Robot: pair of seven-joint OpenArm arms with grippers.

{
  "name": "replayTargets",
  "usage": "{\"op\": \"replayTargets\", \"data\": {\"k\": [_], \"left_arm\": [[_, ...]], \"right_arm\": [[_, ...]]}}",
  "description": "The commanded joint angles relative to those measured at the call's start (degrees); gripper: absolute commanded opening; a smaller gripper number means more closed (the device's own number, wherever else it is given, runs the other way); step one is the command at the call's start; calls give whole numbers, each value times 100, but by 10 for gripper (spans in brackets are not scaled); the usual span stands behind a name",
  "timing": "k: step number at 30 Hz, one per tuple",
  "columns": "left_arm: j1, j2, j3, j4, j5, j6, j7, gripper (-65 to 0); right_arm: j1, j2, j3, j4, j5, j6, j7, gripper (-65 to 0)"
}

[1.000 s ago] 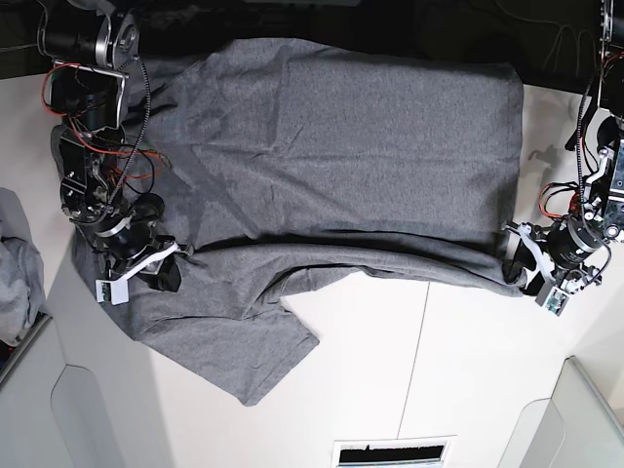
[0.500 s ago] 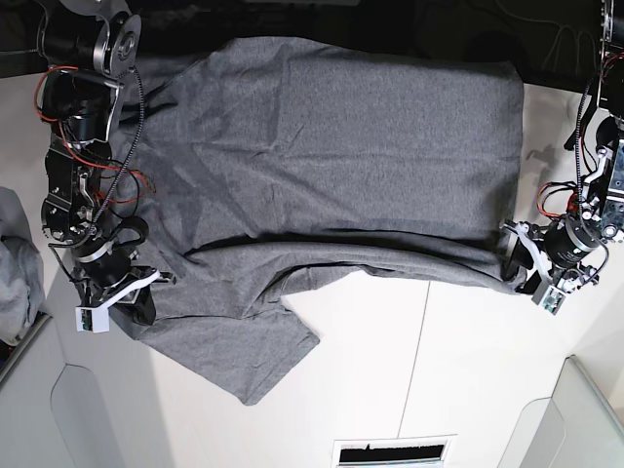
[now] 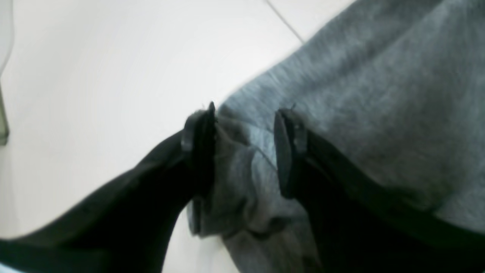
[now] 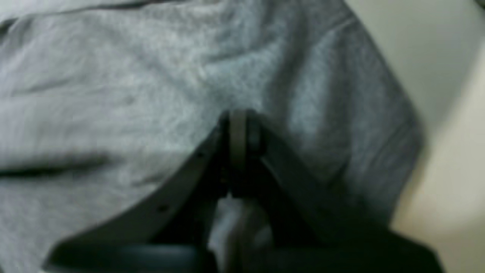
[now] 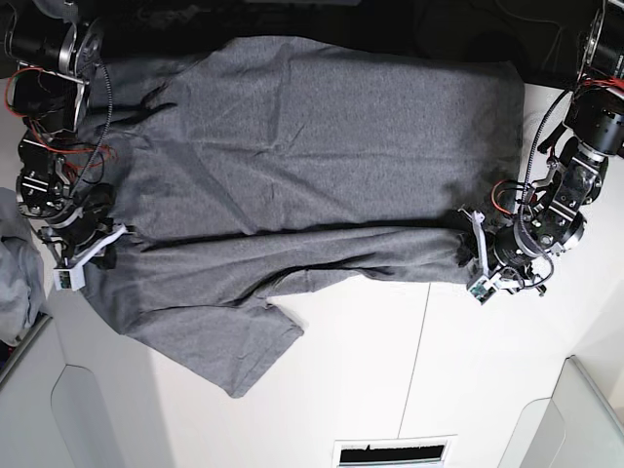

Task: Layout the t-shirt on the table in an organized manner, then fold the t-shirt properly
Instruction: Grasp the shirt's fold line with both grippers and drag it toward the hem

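cloth of the t-shirt (image 5: pixel 322 146) lies spread across the white bench (image 5: pixel 390 380), one sleeve toward the near edge. left tool (image 3: pixel 244 148) straddles a bunched hem corner between its parted pads. right tool (image 4: pixel 238 132) is pinched tight on shirt fabric at the opposite edge.

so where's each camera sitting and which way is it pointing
Base: overhead, looking straight down at the t-shirt on the table; both arms show, left gripper, right gripper.
Left wrist: on the left arm, looking along its fingers, which straddle a bunched shirt edge.
Right wrist: on the right arm, looking along its shut jaws onto the cloth.
Shared: all three show the shirt and table.
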Motion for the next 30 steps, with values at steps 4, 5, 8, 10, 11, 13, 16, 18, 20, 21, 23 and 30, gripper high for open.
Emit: {"op": "replayTargets", "data": {"k": [4,5,8,10,11,13,16,18,20,21,23,30], "left_arm": [[-505,55,221,-595,9,448,-164,-366],[-616,107,232,-763,9,503,-162,-366],[-946,243,232,-1182,9,531,-166,-366],[-1156,304,232,-1368,9,531,-160,-366],[-1252,306,232,-1410,7,531,-160,-366],[-1425,299,232,-1427,-20,531,-153,-366],[-1716,304,232,-1427,-168,529,-24,-366],[-1904,304,232,-1427,-459,511,190,-366],[-2076,299,232,-1423,-570,378,570,-366],[-2133,286,232,-1408,-605,302,800,-366],[-2142,197,232,-1270,-603,-76,1123,-367],[-960,-380,232,363,-691,-385,1172,-471]], "right_arm": [[39,247,11,74,503,234,105,-650],[31,264,11,74,546,245,105,-650],[-39,273,11,81,686,247,103,-650],[-118,271,11,81,752,249,98,-650],[-149,271,11,81,778,249,90,-650],[-184,271,11,81,793,254,85,-650],[-199,273,11,81,793,254,85,-650],[-199,273,11,81,796,254,85,-650],[-192,273,11,81,804,249,87,-650],[-186,273,11,85,872,249,90,-650],[-170,275,11,85,1078,249,90,-650],[-26,271,11,85,1335,251,87,-650]]}}
